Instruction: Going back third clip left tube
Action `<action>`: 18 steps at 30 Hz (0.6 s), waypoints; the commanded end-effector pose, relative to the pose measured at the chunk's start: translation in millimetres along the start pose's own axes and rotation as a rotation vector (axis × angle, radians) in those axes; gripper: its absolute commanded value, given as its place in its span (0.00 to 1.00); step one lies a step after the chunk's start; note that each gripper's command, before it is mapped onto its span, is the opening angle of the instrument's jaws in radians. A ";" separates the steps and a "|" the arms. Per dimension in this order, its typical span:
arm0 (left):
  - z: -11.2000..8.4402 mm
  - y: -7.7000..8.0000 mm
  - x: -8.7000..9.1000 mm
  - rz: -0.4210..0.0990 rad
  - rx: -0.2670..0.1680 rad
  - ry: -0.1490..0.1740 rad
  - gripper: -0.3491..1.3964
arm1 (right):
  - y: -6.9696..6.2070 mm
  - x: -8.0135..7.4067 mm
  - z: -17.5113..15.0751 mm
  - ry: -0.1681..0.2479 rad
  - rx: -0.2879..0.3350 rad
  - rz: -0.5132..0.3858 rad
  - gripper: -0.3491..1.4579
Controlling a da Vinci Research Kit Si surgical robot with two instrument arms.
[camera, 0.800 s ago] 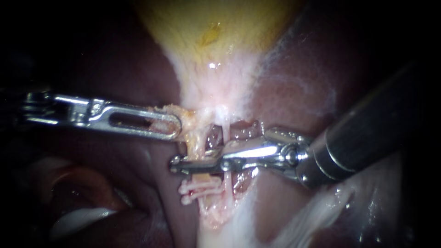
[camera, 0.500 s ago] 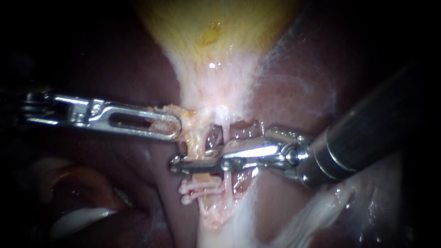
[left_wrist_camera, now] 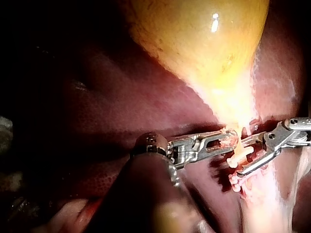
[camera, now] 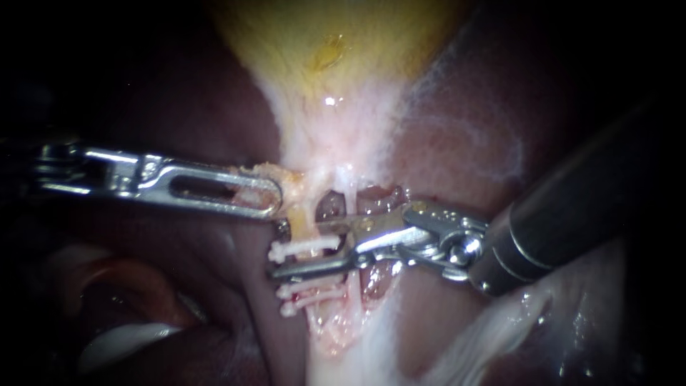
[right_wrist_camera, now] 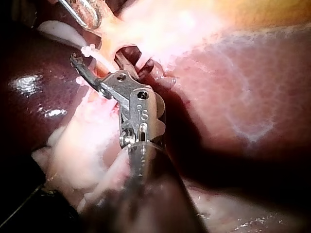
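Observation:
My left instrument (camera: 275, 199) comes in from the left, its slotted jaws shut on the pale tissue at the gallbladder's (camera: 336, 57) neck, holding it taut. My right instrument (camera: 293, 250) reaches across from the right, and its jaws stand open around the left tube (camera: 301, 218). A white clip (camera: 306, 247) sits across that tube in the gap between them. Two more white clips (camera: 309, 294) lie just below on the same tube. The thin right tube (camera: 352, 194) runs beside it. The left wrist view shows the clip (left_wrist_camera: 243, 156) beside my left instrument's jaws (left_wrist_camera: 228, 138). In the right wrist view the open jaws (right_wrist_camera: 97, 60) straddle the clip (right_wrist_camera: 90, 51).
Dark red liver (camera: 179, 107) surrounds the field on both sides. A white band of tissue (camera: 357, 357) runs down from the tubes. Pale folds (camera: 121, 336) lie at the lower right. The right instrument's thick dark shaft (camera: 572, 214) crosses the right side.
My right instrument's jaws, earlier closed across the left tube, have opened and dropped slightly. A new white clip now shows on the tube above the two lower ones. The left instrument has not moved.

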 end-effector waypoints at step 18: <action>-0.2 0.0 0.1 0.001 0.000 0.001 0.00 | -1.8 1.8 -11.0 0.000 -0.049 -0.251 0.47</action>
